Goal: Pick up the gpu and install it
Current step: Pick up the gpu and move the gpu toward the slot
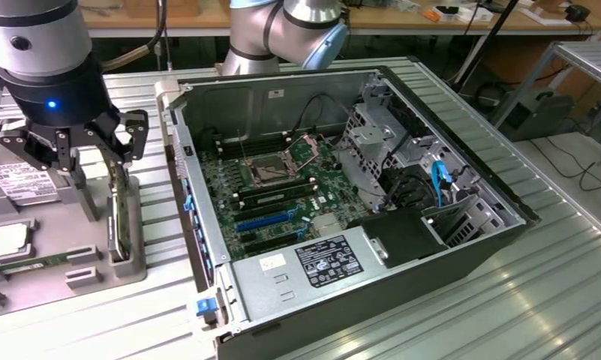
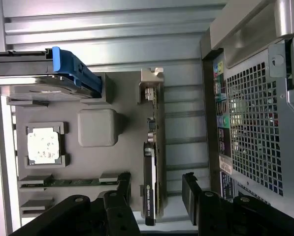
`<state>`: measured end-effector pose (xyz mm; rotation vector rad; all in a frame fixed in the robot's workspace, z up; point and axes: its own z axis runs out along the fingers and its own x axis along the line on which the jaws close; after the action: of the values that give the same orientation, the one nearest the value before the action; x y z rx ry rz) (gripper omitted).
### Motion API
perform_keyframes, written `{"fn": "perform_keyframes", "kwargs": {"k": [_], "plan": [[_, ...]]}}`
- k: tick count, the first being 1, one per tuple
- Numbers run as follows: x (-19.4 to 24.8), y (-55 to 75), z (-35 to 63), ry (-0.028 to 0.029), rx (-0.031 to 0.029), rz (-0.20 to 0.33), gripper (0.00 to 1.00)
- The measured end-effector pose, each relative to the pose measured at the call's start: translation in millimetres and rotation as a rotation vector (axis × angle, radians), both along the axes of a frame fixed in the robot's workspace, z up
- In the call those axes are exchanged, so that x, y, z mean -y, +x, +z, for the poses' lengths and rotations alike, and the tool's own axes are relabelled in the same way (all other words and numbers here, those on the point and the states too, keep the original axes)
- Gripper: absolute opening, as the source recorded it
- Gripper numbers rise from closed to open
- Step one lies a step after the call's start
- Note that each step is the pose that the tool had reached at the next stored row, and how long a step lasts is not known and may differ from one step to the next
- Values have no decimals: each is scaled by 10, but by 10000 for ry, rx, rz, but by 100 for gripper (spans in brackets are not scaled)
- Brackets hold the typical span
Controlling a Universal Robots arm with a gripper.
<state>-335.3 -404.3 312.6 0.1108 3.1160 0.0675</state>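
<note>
One gripper (image 1: 88, 154), fingers spread wide, hanging over gpu (image 2: 152, 142), one finger either side, no contact seen. Gpu on edge in slot of grey parts fixture (image 1: 90, 251), likely so both faces offer to pinch. Same fixture: hard drive (image 1: 20, 184), CPU (image 2: 44, 145), memory stick (image 2: 73, 181), each in own recess. Open computer case (image 1: 280, 86) just beside, lying on side, motherboard (image 1: 280, 195) facing up for access; blue expansion slots (image 1: 265, 220) unoccupied.
</note>
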Motion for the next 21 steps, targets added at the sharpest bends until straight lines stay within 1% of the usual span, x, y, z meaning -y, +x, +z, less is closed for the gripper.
{"fn": "perform_keyframes", "kwargs": {"k": [4, 9, 13, 17, 20, 21], "plan": [[0, 0, -20, 2, 1, 0, 54], [1, 0, -114, 1, 4, 1, 54], [20, 0, -201, 1, 4, 1, 54], [28, 0, -284, 1, 3, 0, 54], [35, 0, -451, 1, 4, 0, 54], [35, 0, -480, 0, 3, 0, 54]]}}
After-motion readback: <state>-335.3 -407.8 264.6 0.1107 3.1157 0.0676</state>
